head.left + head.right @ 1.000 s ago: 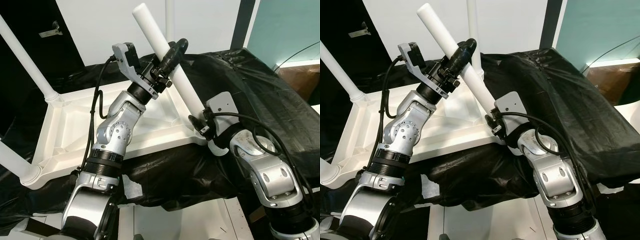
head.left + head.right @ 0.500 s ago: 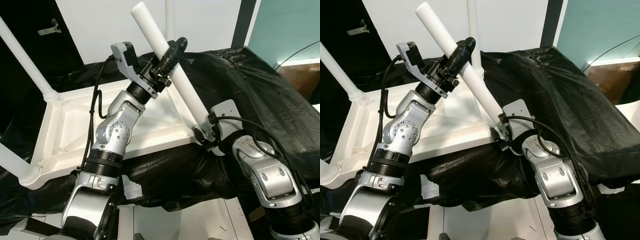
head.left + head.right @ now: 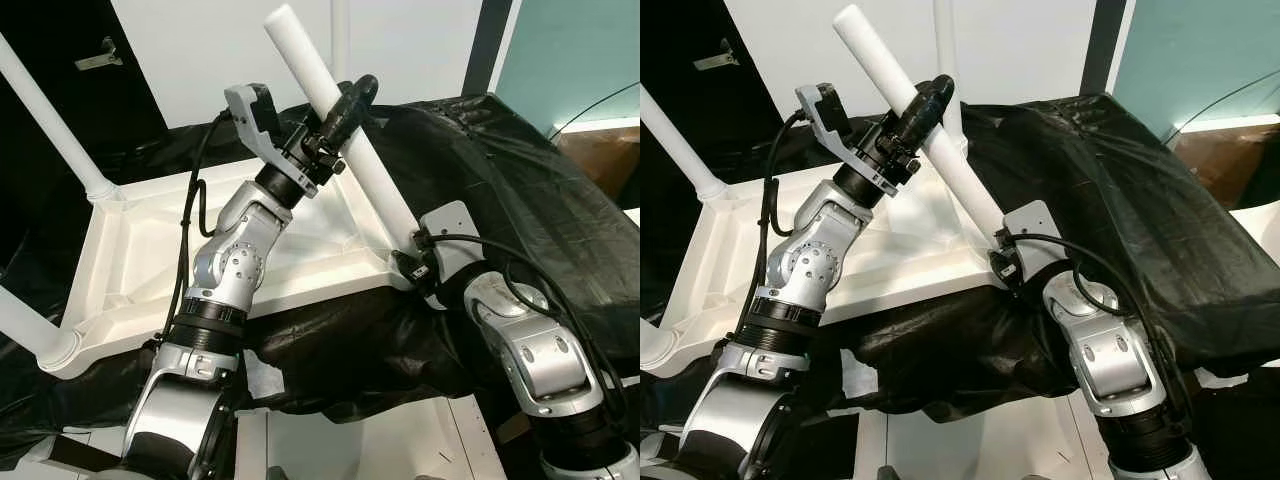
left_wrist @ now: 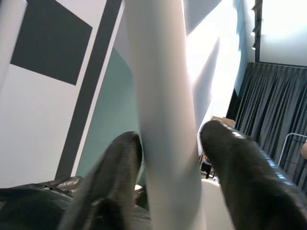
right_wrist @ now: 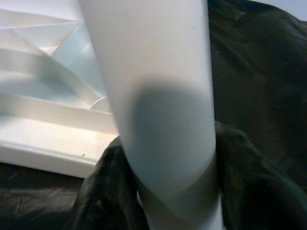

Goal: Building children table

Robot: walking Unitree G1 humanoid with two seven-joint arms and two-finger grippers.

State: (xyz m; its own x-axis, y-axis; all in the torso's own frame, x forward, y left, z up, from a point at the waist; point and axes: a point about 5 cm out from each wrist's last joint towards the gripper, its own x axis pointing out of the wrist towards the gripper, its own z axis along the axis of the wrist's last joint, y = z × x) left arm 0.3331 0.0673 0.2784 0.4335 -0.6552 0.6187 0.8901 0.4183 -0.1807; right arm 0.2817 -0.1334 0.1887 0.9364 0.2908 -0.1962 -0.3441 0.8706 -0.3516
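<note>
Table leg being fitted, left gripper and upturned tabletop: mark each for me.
table leg (image 3: 375,188), left eye view, mid shaft.
left gripper (image 3: 345,100), left eye view, fingers around the leg.
upturned tabletop (image 3: 130,270), left eye view, inner underside.

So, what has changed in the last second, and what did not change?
The right gripper moved down a little at the foot of the white leg; the leg leans about as before. The left gripper stayed clamped on the leg's upper part, and the tabletop did not move.
</note>
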